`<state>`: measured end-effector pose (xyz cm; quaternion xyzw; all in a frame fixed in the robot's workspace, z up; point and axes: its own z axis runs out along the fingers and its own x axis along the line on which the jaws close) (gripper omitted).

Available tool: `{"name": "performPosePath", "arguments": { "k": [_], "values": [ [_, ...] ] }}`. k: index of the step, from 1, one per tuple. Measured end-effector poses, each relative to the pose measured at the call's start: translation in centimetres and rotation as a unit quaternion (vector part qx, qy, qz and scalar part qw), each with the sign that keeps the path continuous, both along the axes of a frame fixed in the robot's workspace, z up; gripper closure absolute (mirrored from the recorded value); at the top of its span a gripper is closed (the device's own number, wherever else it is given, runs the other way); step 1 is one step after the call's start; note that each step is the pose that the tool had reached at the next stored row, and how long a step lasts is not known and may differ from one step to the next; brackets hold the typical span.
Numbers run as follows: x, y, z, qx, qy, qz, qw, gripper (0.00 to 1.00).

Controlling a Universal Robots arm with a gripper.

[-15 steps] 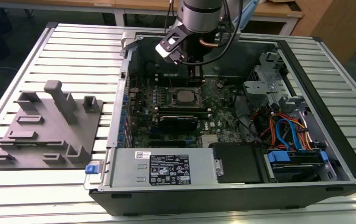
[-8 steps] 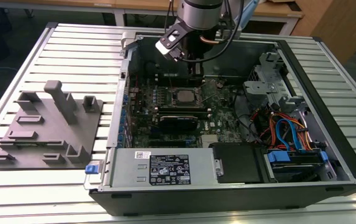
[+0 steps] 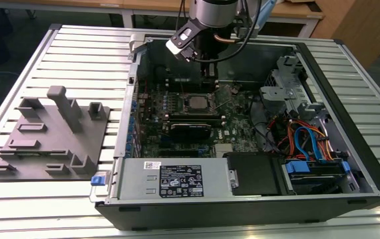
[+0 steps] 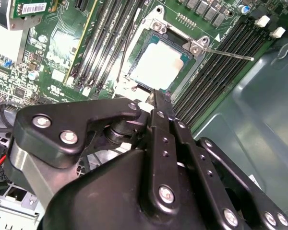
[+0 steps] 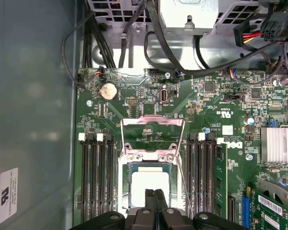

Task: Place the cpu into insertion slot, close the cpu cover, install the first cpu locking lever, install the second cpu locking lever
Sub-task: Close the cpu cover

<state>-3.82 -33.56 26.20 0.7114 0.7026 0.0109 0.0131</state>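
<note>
- The cpu (image 5: 149,184) lies flat in the slot (image 5: 125,187), near the middle of the board (image 5: 216,96). Its dull silver top is bare.
- The cover (image 5: 153,120) is flipped open just past the slot, on the far side of the cpu from your fingers. Its hinge edge runs across their line.
- Your gripper (image 5: 153,192) hangs over the cpu's near edge, with the fingers pressed together and holding nothing.
- A thin lever (image 4: 228,53) juts out unlatched beside the slot.

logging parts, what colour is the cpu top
The cpu is pale silver-grey; second wrist view shows it best.
</note>
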Motion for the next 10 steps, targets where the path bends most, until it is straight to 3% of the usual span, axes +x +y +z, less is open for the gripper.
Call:
{"name": "performPosePath", "arguments": {
  "k": [10],
  "values": [
    [0.0,0.0,0.34,-0.0002,0.0,0.0,1.0,0.9]
  ]
}}
